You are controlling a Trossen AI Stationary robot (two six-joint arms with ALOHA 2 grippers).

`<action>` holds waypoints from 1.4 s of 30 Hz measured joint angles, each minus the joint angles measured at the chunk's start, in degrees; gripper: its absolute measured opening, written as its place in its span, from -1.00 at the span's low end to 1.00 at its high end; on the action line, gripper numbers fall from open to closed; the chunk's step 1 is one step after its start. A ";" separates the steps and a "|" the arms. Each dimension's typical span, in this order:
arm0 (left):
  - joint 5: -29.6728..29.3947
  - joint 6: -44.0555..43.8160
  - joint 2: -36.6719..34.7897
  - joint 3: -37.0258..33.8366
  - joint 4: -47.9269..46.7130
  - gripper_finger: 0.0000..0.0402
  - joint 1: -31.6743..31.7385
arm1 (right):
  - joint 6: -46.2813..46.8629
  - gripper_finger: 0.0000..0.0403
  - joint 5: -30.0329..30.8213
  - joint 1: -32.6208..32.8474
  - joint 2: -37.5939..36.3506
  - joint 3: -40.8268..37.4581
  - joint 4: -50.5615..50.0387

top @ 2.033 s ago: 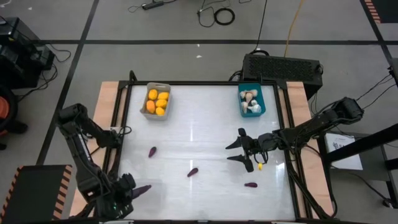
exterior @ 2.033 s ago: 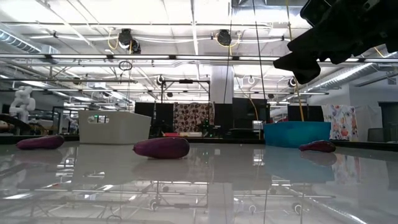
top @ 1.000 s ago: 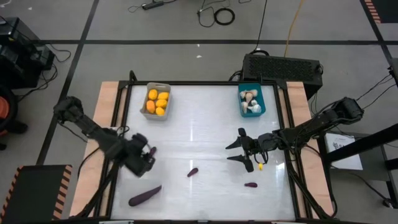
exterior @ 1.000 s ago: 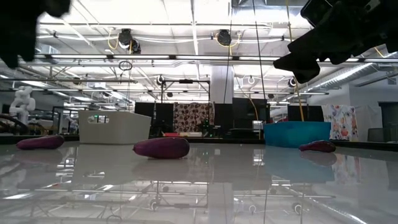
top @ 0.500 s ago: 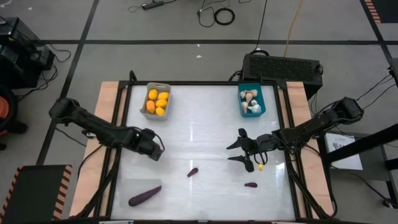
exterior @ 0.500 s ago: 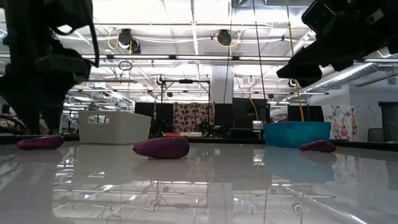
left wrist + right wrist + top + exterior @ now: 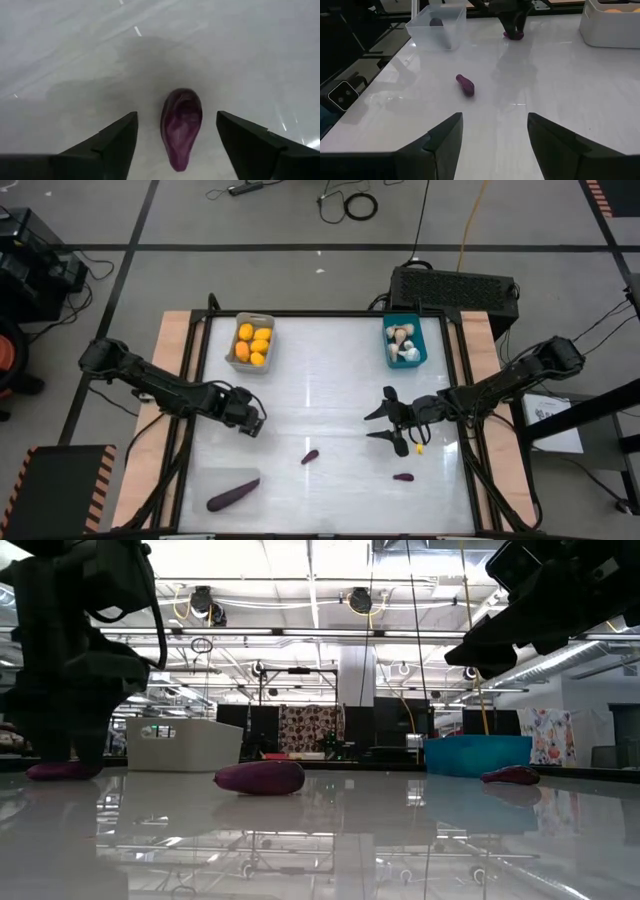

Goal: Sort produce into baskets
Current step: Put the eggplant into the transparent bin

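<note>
**Two claws spread, one low over a small eggplant**

Two dark arms reach in over the white counter (image 7: 320, 380) from opposite sides. The left arm stretches from the counter's left edge toward its middle, and its left claw (image 7: 250, 423) is down at the surface with its fingers (image 7: 112, 140) spread apart on either side of a small purple eggplant (image 7: 181, 125). The wrist view shows that piece lying flat between the two fingers, touched by neither. In the low view the same claw stands as a dark mass over the eggplant at the far left.

The right arm comes in from the right edge and holds its right claw (image 7: 392, 424) above the counter's right half, fingers wide apart and pinching nothing.

Around them, a second small eggplant (image 7: 310, 456) lies near the middle of the counter, between the two claws and nearer the front edge. A third eggplant (image 7: 403, 477) lies just in front of the right claw, and a small yellow piece (image 7: 417, 447) sits just beside that claw. The grey basket (image 7: 250, 342) at the back left holds orange-yellow fruits (image 7: 256, 340); the teal basket (image 7: 405, 341) at the back right holds pale garlic bulbs (image 7: 401, 338). The clear basket (image 7: 225, 490) at the front left corner holds the larger eggplant (image 7: 232, 494). Behind the counter's back right corner sits a black box (image 7: 452, 286).
</note>
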 joint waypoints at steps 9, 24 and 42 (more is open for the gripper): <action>1.01 -0.01 0.00 0.07 0.28 -0.15 -0.02 | 0.07 0.07 -0.02 0.02 0.00 0.00 0.00; 4.63 4.09 -0.44 4.95 4.76 -0.59 -0.63 | 1.33 0.07 -0.05 0.02 0.00 0.00 0.00; 3.81 -15.07 2.27 23.06 3.79 -0.60 -32.38 | 0.52 0.07 -0.04 0.02 0.02 0.02 -2.75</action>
